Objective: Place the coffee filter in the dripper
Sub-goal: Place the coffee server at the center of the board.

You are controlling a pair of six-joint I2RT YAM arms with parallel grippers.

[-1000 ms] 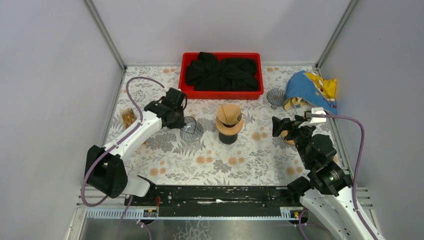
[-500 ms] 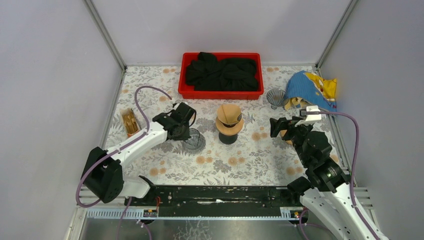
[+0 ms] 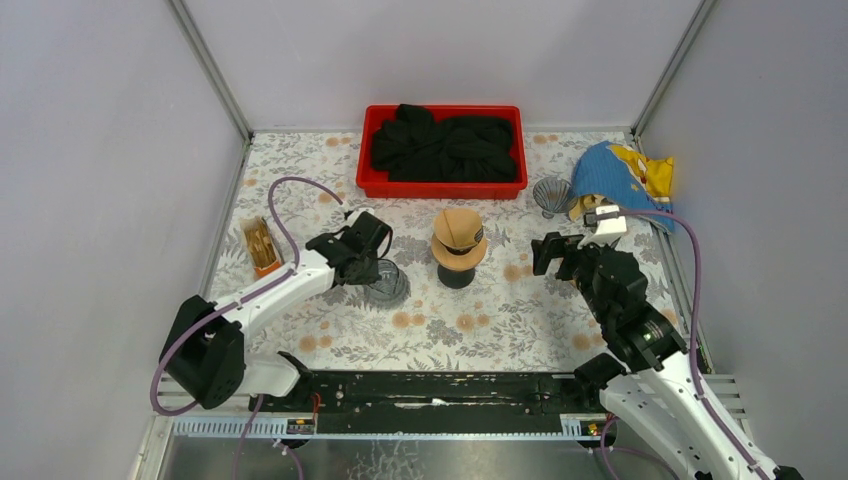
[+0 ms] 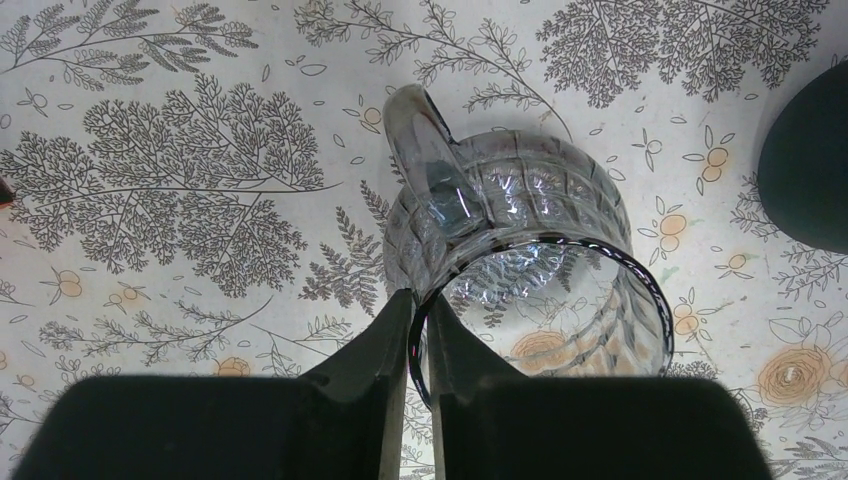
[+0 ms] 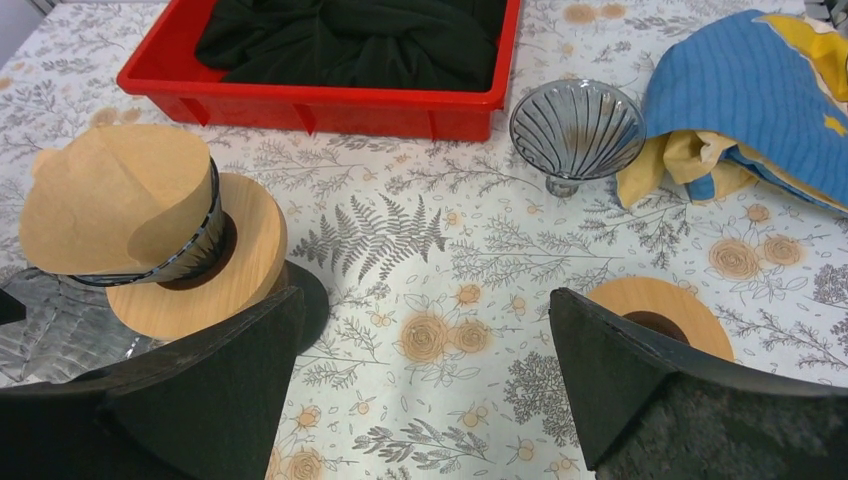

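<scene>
The brown paper coffee filter (image 3: 458, 228) (image 5: 110, 205) stands in a dark-rimmed glass cone on a wooden collar (image 5: 235, 262) at the table's middle. Left of it, a clear ribbed glass jug with a handle (image 3: 387, 281) (image 4: 520, 230) rests low on the patterned cloth. My left gripper (image 3: 374, 267) (image 4: 418, 298) is shut on its rim, one finger inside and one outside. My right gripper (image 3: 548, 252) (image 5: 425, 292) hangs open over bare cloth to the right of the filter, holding nothing.
A red tray (image 3: 440, 188) of black cloth (image 3: 445, 143) sits at the back. A small fluted glass dripper (image 3: 551, 194) (image 5: 577, 128) stands beside a blue and yellow cloth (image 3: 620, 178). A wooden ring (image 5: 665, 310) lies under my right gripper. A wooden holder (image 3: 260, 245) is far left.
My left gripper has carried the glass jug nearer and a little right, toward the filter stand. My right gripper has shifted slightly left and stays open.
</scene>
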